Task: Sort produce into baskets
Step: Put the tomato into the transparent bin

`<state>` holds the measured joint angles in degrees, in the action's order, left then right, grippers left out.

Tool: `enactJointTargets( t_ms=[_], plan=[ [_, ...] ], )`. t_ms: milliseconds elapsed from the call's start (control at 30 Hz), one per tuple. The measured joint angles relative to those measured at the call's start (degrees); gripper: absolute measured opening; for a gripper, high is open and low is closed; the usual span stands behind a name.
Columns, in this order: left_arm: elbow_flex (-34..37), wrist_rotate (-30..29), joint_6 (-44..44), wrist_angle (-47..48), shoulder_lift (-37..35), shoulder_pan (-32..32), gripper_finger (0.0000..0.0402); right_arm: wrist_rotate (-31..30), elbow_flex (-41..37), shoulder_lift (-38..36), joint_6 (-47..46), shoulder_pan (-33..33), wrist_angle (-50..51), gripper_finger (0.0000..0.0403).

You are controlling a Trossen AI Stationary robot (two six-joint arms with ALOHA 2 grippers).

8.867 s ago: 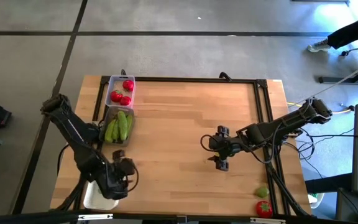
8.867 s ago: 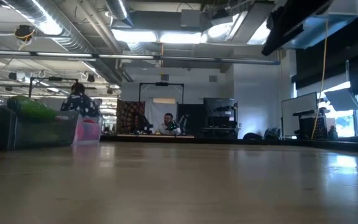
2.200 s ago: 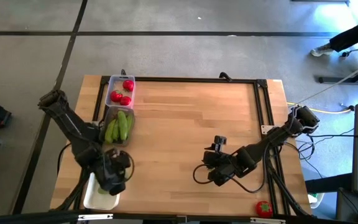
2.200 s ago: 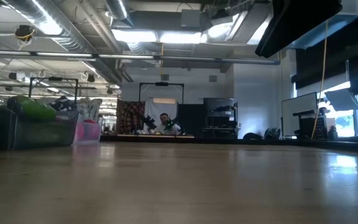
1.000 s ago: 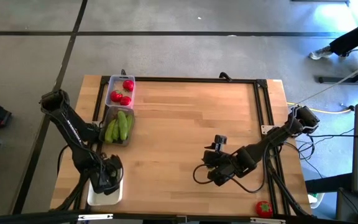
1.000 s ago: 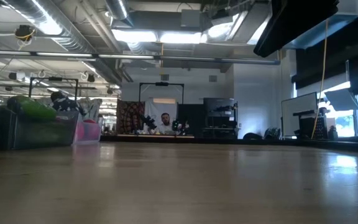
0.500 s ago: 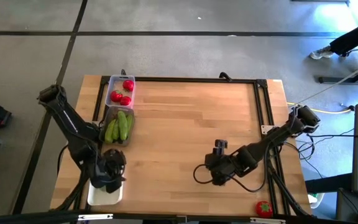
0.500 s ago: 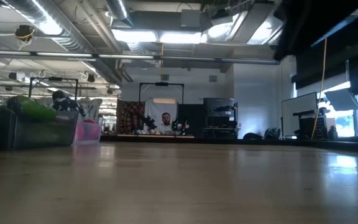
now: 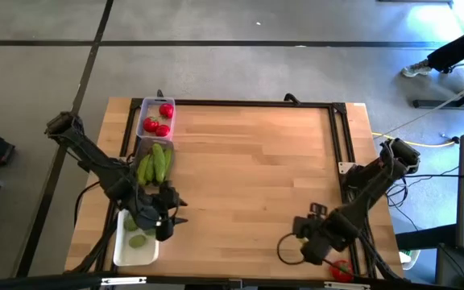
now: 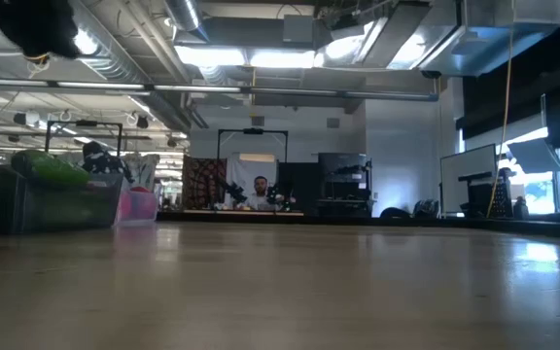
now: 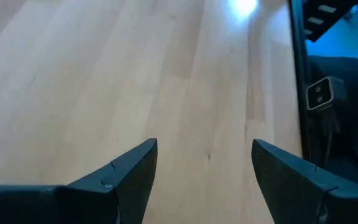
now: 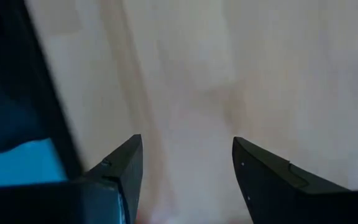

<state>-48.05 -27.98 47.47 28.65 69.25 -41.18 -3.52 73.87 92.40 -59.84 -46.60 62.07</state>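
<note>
While the left gripper (image 9: pixel 176 219) hangs with its fingers (image 11: pixel 129 171) spread and nothing between them, only bare table (image 9: pixel 248 161) shows ahead of it in the left wrist view. It sits just beside the white bin (image 9: pixel 135 242), on the side of that bin toward the table's middle. Inside the white bin lie limes (image 9: pixel 138 239), small and round, apart from the gripper.

Next along from the white bin stands a clear bin (image 9: pixel 153 163) holding cucumbers (image 9: pixel 155 163); their long axes run along the row of bins, pointing from the white bin toward the tomato bin (image 9: pixel 156 118) beyond. That farthest bin holds red tomatoes (image 9: pixel 159 120).

Well apart from the white bin, at the opposite side of the table near its front corner, the right gripper (image 9: pixel 308 251) is also parted and empty, its fingers (image 12: pixel 126 165) framing bare wood in its wrist view. A lone tomato (image 9: pixel 343 269) rests on the table just beside it, partly hidden by the arm; whether they touch cannot be told.
</note>
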Motion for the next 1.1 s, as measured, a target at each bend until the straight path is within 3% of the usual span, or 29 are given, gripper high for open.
enactJointTargets(
  t_ms=[267, 467, 567, 700, 1100],
  plan=[
    [0.0, 0.08, -8.83, -4.46, 0.07, 3.1, 0.0255, 8.71, 0.0, 0.0, -25.2, -5.73, 2.4, 0.0214],
    [0.0, 0.33, -14.59, -6.57, 0.07, 5.91, 0.0255, 18.4, -1.29, 0.57, -38.11, -7.71, -0.27, 0.0278],
    [0.0, 1.8, -15.52, -7.08, 0.09, 6.75, 0.0255, 23.26, -2.87, 0.52, -42.1, -8.27, -4.46, 0.0316],
    [0.0, 2.18, -16.04, -7.07, 0.11, 7.11, 0.0255, 25.08, -5.2, 0.52, -45.16, -10.06, -8.95, 0.0346],
    [0.0, 2.21, -16.05, -7.07, 0.11, 7.11, 0.0255, 27.2, -15.12, 0.54, -53.84, -13.49, -24.7, 0.0353]
  ],
)
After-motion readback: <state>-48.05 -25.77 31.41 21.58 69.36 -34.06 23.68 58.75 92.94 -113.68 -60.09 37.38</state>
